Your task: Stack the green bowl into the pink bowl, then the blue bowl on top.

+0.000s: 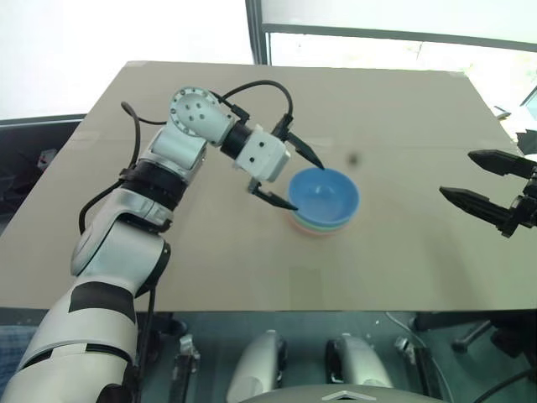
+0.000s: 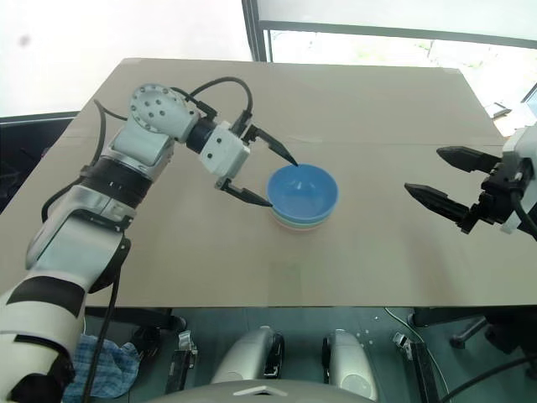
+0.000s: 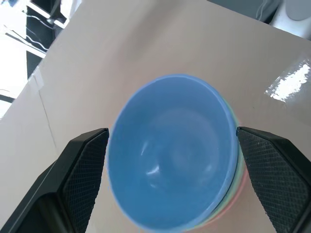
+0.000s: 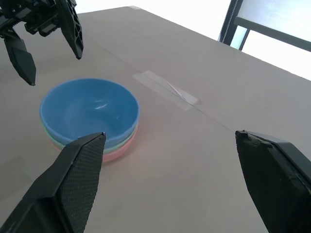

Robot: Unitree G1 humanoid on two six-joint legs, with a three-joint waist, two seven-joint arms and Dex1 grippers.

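Note:
The three bowls stand nested in one stack at the table's middle. The blue bowl (image 1: 324, 195) is on top, a thin rim of the green bowl (image 4: 52, 140) shows under it, and the pink bowl (image 4: 118, 153) is at the bottom. My left gripper (image 1: 308, 185) is open at the stack's left side, with one finger on each side of the blue rim and a small gap to it. My right gripper (image 1: 456, 173) is open and empty, well off to the right of the stack and above the table.
The tan table (image 1: 377, 109) is bare apart from a strip of clear tape (image 4: 167, 90) behind the stack. A window frame (image 1: 256, 34) rises behind the far edge. The near edge runs well in front of the stack.

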